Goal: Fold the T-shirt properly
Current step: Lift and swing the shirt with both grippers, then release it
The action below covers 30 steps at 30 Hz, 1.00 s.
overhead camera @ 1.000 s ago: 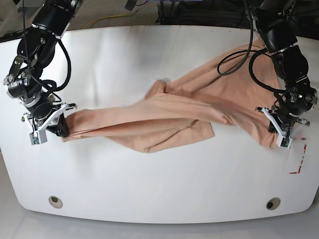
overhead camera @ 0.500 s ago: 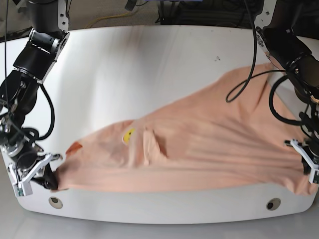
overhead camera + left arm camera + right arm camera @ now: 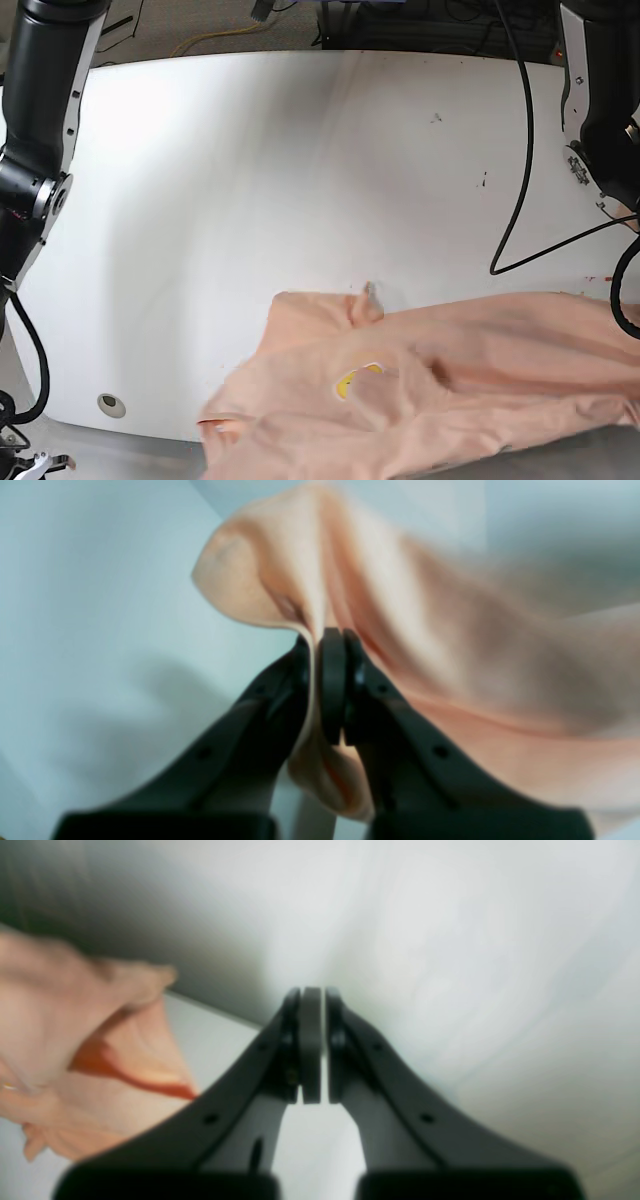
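The peach T-shirt (image 3: 470, 370) lies crumpled along the table's near edge and hangs partly over it. A small yellow mark (image 3: 349, 381) shows on it. In the left wrist view my left gripper (image 3: 325, 635) is shut on a fold of the T-shirt (image 3: 400, 605), and the cloth runs off to the right. In the right wrist view my right gripper (image 3: 312, 990) is shut with nothing between its fingers. There the T-shirt (image 3: 75, 1040) lies apart to its left. In the base view the left gripper is out of frame at the right, and the right arm (image 3: 35, 120) runs down the left edge.
The white table (image 3: 250, 160) stretches away from the shirt toward the far edge. A round hole (image 3: 111, 404) sits near the front left corner. Black cables (image 3: 522, 150) hang at the right beside the left arm (image 3: 600, 90).
Both arms have pulled toward the near edge, dragging the T-shirt down the table. The right gripper no longer holds the shirt's end, which now lies loose away from it.
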Motion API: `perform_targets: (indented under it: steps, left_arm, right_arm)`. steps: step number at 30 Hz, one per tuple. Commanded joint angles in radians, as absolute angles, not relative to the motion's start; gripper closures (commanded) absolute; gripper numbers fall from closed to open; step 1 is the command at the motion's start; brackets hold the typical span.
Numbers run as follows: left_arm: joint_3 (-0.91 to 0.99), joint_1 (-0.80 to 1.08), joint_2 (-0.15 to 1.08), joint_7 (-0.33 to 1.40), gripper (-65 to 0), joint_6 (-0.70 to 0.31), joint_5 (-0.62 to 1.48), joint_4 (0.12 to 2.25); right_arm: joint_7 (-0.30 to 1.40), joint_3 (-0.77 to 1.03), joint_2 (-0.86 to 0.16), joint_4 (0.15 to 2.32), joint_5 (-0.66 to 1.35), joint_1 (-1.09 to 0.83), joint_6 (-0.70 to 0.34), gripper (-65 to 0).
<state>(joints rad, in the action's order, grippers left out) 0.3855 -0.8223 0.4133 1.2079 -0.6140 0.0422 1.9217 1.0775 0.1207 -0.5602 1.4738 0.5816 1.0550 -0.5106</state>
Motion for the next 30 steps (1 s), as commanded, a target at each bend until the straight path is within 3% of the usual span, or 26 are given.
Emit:
perform_targets:
  steps: [1,4,11,18,23,26,30]
  left_arm:
    - [0.384,-0.846,0.426,1.191,0.0,-0.61,0.042,1.933]
    - [0.39,-0.808,0.426,1.191,0.0,-0.611,0.044,1.934]
    - [0.39,-0.567,0.421,1.191,0.0,-0.611,0.045,2.003]
    - [0.498,-0.355,0.418,1.191,0.0,-0.619,0.047,2.011]
    - [0.59,-0.226,0.418,1.191,0.0,-0.698,0.045,2.009]
    - [0.622,-0.159,0.418,1.191,0.0,-0.698,0.044,2.009]
    - [0.665,-0.067,0.418,1.188,0.0,-0.698,0.044,2.008]
  right_arm:
    - [1.099,0.127,-0.573,1.483,0.585,1.081,-0.513,0.0]
    - [1.118,0.134,-0.582,1.483,0.585,1.055,-0.513,0.0]
    - [1.118,0.266,-0.584,1.563,0.587,0.763,-0.513,0.0]
    - [1.112,0.334,-0.486,1.595,0.582,0.536,-0.513,0.0]
    - [1.09,0.329,-0.417,1.527,0.581,0.499,-0.513,0.0]
    - [1.084,0.312,-0.378,1.455,0.579,0.506,-0.513,-4.8]
    - [1.072,0.28,-0.331,1.374,0.579,0.526,-0.513,-20.6]
